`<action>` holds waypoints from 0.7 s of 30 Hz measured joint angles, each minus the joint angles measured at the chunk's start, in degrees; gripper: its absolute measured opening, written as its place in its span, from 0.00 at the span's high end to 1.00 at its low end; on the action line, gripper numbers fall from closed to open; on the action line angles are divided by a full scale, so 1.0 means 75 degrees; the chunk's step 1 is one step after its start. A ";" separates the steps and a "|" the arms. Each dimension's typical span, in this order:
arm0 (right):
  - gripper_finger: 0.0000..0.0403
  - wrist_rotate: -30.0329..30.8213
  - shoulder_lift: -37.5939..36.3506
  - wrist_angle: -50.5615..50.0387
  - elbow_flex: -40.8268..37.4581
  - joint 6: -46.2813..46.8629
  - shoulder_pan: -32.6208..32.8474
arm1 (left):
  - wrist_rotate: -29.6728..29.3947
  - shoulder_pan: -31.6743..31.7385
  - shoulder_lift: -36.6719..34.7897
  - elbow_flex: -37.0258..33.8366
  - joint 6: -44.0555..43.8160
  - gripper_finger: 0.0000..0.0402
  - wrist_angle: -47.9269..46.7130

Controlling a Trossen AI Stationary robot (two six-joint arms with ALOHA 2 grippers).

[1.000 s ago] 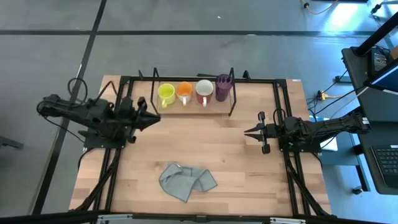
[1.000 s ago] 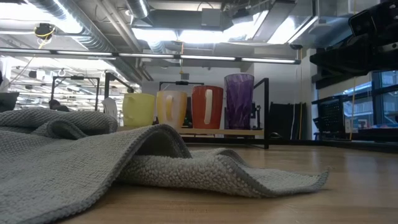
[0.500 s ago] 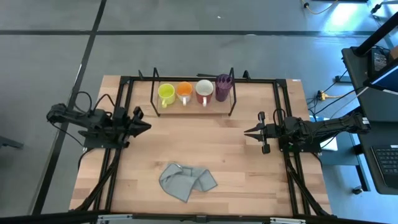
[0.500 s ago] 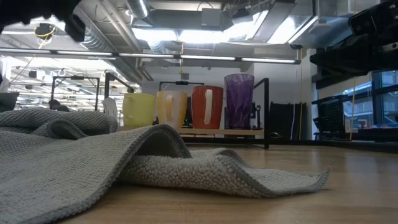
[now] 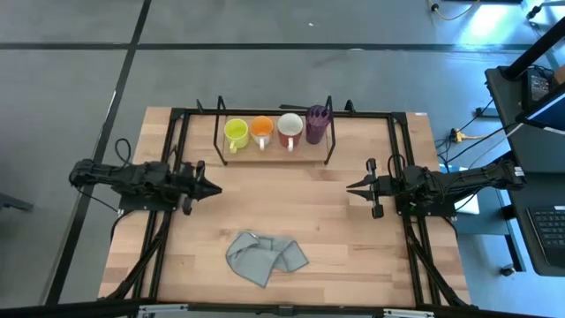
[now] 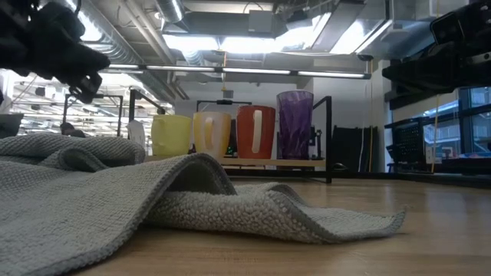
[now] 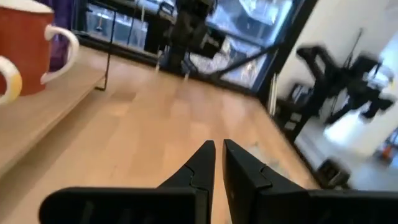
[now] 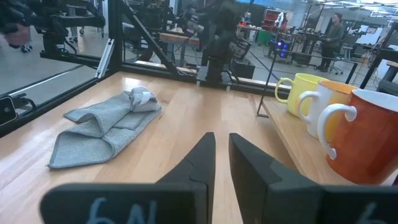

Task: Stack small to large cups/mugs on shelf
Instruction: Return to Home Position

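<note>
Four cups stand in a row on the board of the low black wire shelf [image 5: 274,148] at the table's far side: a yellow mug [image 5: 236,133], a white mug with an orange inside [image 5: 261,130], an orange-red mug with a white handle [image 5: 290,129] and a taller purple tumbler [image 5: 317,124]. The low view shows them upright, side by side [image 6: 255,132]. My left gripper [image 5: 214,189] is shut and level, left of and nearer than the shelf, with nothing in it [image 7: 219,149]. My right gripper [image 5: 350,187] is slightly open, level and holds nothing [image 8: 222,142], right of the table's middle.
A crumpled grey cloth [image 5: 265,256] lies on the wood near the table's front edge, filling the foreground of the low view [image 6: 153,199]. A black frame [image 5: 181,113] runs around the tabletop. Bare wood lies between the two grippers.
My left gripper has drawn back from the shelf's left end, sinking and going toward the table's left and near edges; it has come into the low view's upper left. The cups have stayed in place.
</note>
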 joint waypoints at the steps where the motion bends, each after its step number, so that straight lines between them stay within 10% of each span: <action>1: 0.88 -0.0002 -0.0003 -0.0004 0.0000 0.0002 0.0002 | 0.0092 0.0067 0.0104 0.0035 0.0196 0.94 -0.0089; 21: 0.88 -0.0001 -0.0002 -0.0001 0.0000 0.0000 0.0002 | 0.0045 0.0195 0.0349 0.0197 0.1767 0.94 -0.0758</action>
